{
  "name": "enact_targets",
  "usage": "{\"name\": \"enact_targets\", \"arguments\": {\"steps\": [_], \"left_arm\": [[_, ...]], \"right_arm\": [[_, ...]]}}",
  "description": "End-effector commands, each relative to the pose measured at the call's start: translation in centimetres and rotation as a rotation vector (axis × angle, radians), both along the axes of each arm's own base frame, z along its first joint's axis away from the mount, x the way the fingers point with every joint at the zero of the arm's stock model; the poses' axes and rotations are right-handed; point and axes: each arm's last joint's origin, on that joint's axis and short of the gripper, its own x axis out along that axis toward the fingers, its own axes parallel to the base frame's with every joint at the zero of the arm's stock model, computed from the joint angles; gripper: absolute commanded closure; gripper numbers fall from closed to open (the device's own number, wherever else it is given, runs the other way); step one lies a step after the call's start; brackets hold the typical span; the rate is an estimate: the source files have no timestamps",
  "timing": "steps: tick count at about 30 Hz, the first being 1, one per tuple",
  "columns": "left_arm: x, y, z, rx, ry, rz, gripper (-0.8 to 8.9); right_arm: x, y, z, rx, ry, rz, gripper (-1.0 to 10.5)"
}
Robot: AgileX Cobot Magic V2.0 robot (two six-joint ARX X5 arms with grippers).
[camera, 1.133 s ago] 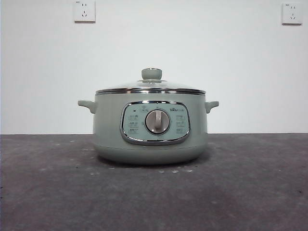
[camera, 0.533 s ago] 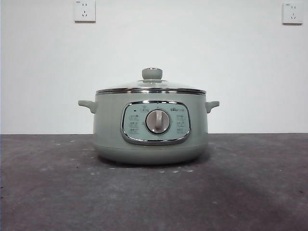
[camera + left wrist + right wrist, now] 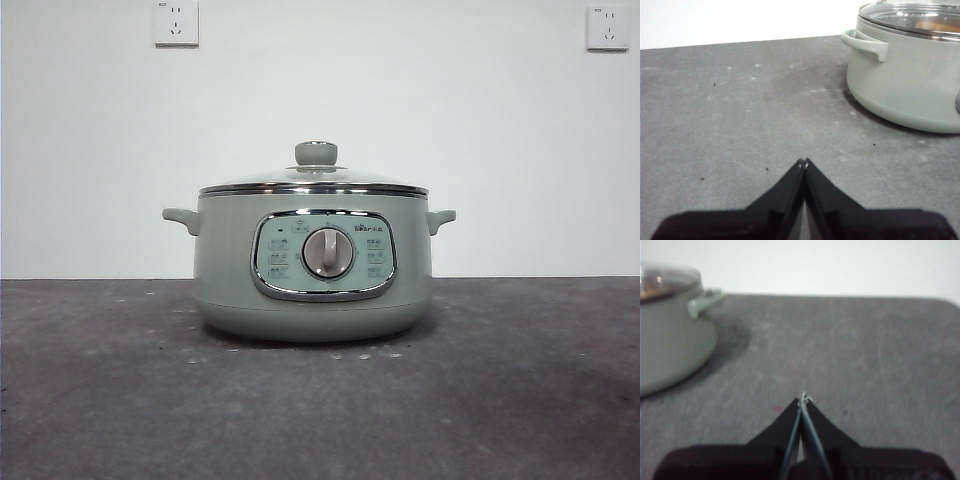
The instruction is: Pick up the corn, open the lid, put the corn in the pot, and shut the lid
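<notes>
The sage-green pot (image 3: pixel 313 265) stands in the middle of the dark table, its silver dial (image 3: pixel 327 252) facing the front view. The glass lid (image 3: pixel 313 182) with its green knob (image 3: pixel 315 153) sits closed on it. The corn is not clearly in view; an orange tint shows through the lid in the left wrist view (image 3: pixel 935 22). My left gripper (image 3: pixel 803 162) is shut and empty over bare table, apart from the pot (image 3: pixel 905 75). My right gripper (image 3: pixel 802 399) is shut and empty on the pot's other side (image 3: pixel 670 335). Neither arm shows in the front view.
The dark grey table (image 3: pixel 320 400) stretches around the pot. A white wall with two sockets (image 3: pixel 175 22) (image 3: pixel 606 27) stands behind. The table's far corner shows in the right wrist view (image 3: pixel 940 302).
</notes>
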Motion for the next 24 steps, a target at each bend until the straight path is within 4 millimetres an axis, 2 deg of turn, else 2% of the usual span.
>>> {"name": "enact_targets", "arguments": {"steps": [1, 24], "left_arm": [[0.04, 0.03, -0.33, -0.009, 0.011, 0.005, 8.16], [0.06, 0.03, -0.36, -0.009, 0.015, 0.005, 8.16]], "right_arm": [[0.07, 0.03, -0.57, 0.022, 0.014, 0.008, 9.5], [0.08, 0.03, -0.54, 0.012, 0.010, 0.007, 9.5]]}}
